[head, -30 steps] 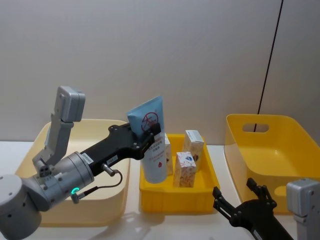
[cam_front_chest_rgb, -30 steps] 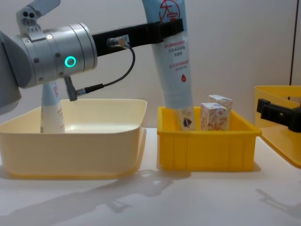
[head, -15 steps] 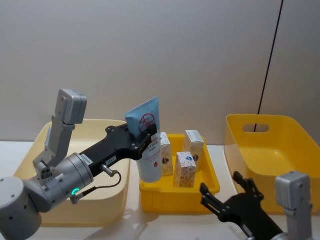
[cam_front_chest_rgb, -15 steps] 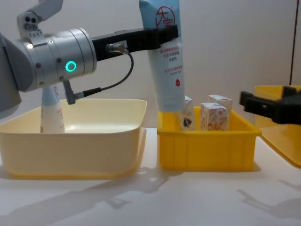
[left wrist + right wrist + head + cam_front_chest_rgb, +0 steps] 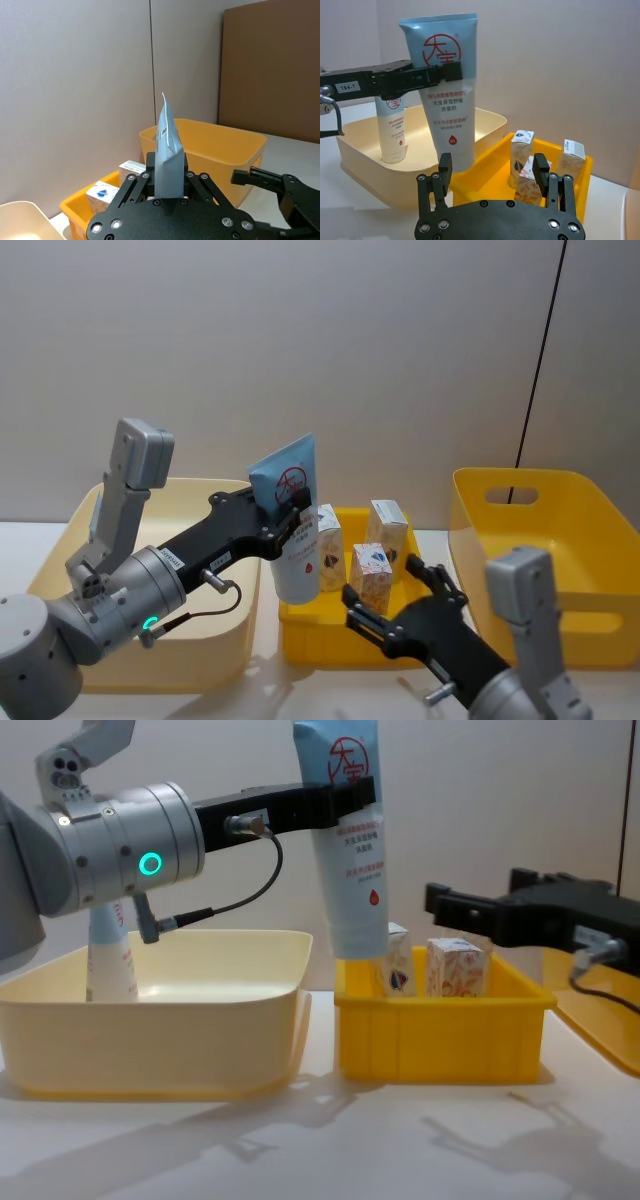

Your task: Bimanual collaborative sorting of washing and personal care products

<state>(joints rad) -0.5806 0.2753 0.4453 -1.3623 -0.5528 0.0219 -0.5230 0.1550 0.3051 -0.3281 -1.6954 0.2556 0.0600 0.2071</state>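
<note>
Squeeze tube [image 5: 355, 850] lifted by the left gripper [image 5: 350, 795], right gripper [image 5: 480, 900] open beside the cartons

The pale-blue tube hangs upright, tilted slightly, with its cap end just above the left rim of the small yellow crate [image 5: 440, 1030], between that crate and the cream tub [image 5: 150, 1040]. The left gripper's fingers pinch the tube high up, close to its flat crimped end, so most of its length dangles below the grip. A second tube [image 5: 108, 955] stands inside the tub.

The right gripper hovers over the crate with its fingers spread wide, holding and touching nothing. Three small white cartons [image 5: 455, 968] stand upright in the crate, just beyond its fingertips. A larger yellow bin [image 5: 540, 540] sits to the right.

Likely risks: with so high a grip, the tube could swing or slip, and its cap end could catch the tub wall while crossing over. The two grippers are close above the same crate, so a reach for a carton could brush the hanging tube, or an open finger could tip a neighbouring carton.
</note>
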